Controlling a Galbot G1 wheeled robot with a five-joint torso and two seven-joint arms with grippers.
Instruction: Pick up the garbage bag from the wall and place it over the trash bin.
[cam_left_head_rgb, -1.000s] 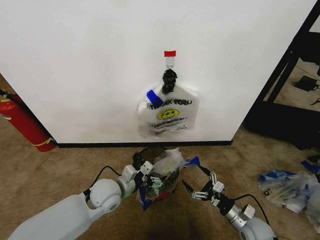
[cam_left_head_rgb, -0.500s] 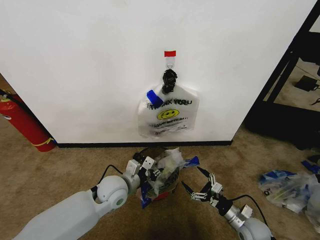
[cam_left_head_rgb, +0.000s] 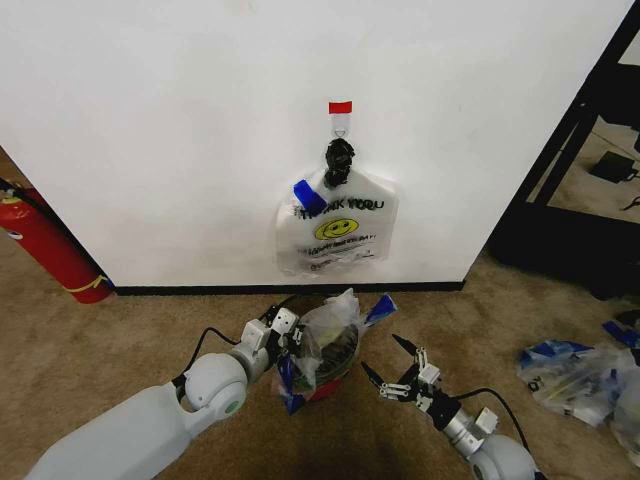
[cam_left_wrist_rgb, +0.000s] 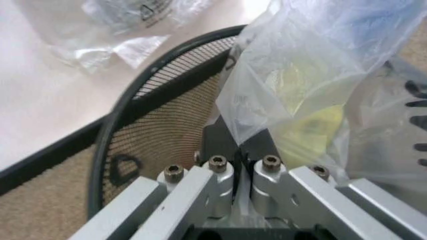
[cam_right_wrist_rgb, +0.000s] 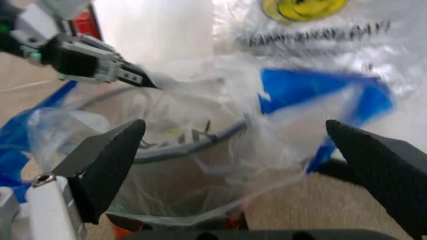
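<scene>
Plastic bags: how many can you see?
3 places: the garbage bag on the trash bin, a smiley bag hanging on the wall, and a heap right; its bags can't be counted.

The white bag (cam_left_head_rgb: 336, 231) hanging on the wall (cam_left_head_rgb: 180, 130) carries "THANK YOU" in dark capitals across its upper part, partly hidden at the start by a strip of blue tape (cam_left_head_rgb: 308, 194). Under those words sits a yellow smiley face, and below it run smaller dark lines of print too blurred to make out in the head view but partly legible in the right wrist view.
</scene>
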